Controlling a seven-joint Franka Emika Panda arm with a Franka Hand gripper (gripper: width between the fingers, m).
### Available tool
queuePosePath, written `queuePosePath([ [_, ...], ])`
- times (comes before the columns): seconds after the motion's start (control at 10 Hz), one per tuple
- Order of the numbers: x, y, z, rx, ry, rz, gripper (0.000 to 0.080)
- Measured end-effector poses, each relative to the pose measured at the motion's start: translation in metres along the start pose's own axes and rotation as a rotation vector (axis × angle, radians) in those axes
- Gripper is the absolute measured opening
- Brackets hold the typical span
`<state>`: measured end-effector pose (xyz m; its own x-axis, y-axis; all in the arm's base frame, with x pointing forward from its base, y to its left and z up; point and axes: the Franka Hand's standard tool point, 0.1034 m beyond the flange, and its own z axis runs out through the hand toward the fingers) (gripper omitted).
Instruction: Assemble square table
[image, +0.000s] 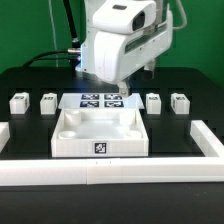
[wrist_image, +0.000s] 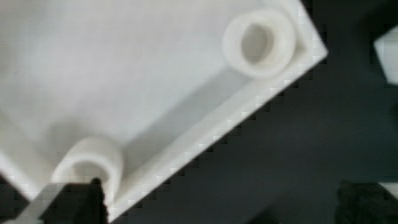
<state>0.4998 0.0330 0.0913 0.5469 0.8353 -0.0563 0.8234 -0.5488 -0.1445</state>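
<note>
Leg blocks stand on both sides of the scene. Well off to the exterior view's left of the jaws are the outer left leg block and the inner left leg block, apart from each other. The gripper hangs over the bare table by the table top's right edge, its jaws apart with nothing between them. Just below and to the exterior view's left of the jaws lies the square table top, rim up. The wrist view shows two of its corners, each with a round socket. To the exterior view's right of the jaws, the inner right leg block and the outer right leg block stand in line with the left pair.
</note>
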Motion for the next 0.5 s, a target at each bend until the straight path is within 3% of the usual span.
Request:
queuePosePath([
  [0.2, -0.035, -0.024, 0.022, -0.032, 0.014, -0.247, 0.065],
  [0.4, -0.082, -0.026, 0.05, -0.075, 0.033, -0.535, 0.065],
  [0.5, -0.094, -0.021, 0.056, -0.093, 0.036, -0.623, 0.065],
])
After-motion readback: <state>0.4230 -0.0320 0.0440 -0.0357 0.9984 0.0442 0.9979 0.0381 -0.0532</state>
